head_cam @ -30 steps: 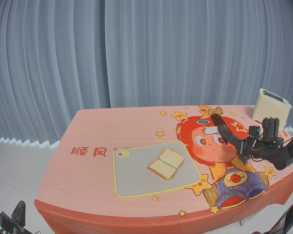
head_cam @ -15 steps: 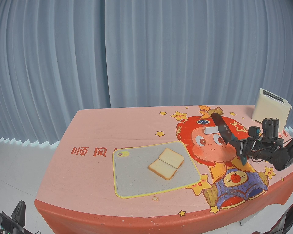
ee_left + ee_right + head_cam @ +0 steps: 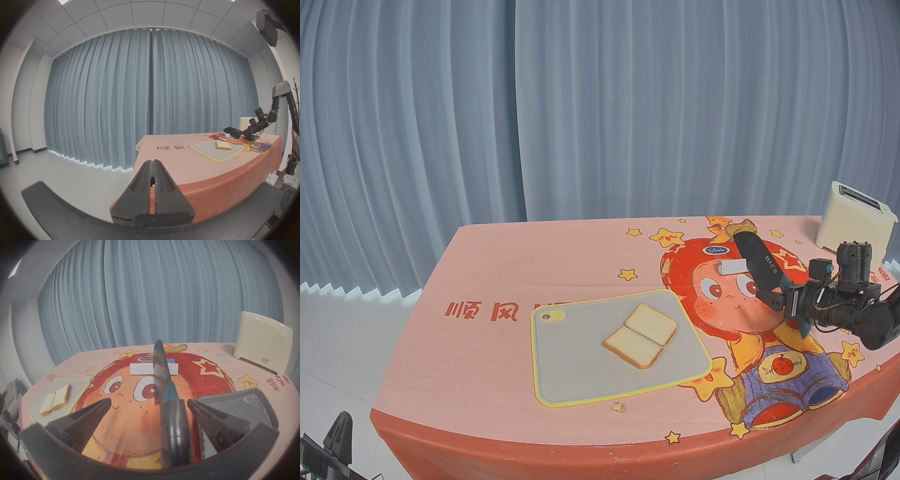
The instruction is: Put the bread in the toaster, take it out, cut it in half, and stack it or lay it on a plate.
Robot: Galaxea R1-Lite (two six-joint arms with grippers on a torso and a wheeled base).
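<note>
Blue-grey curtains [image 3: 600, 106] back the pink table [image 3: 487, 281]. Bread halves [image 3: 640, 336] lie side by side on the cutting board [image 3: 569, 362], with the toaster [image 3: 855, 222] far right. The right gripper [image 3: 149, 402] is spread around the knife [image 3: 162, 371] handle; the left gripper [image 3: 152, 162] is pressed together. One finger half hides a grey tray [image 3: 247, 404].

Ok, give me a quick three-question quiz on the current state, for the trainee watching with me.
1. True or false: the bread on the cutting board is one uncut slice.
2. What sits between the right gripper's spread fingers? A) a bread half B) the knife handle C) a spoon
3. Fill in: the left gripper's fingers are ____.
Key: 1 false, it lies in two halves side by side; 2 B; 3 shut.
</note>
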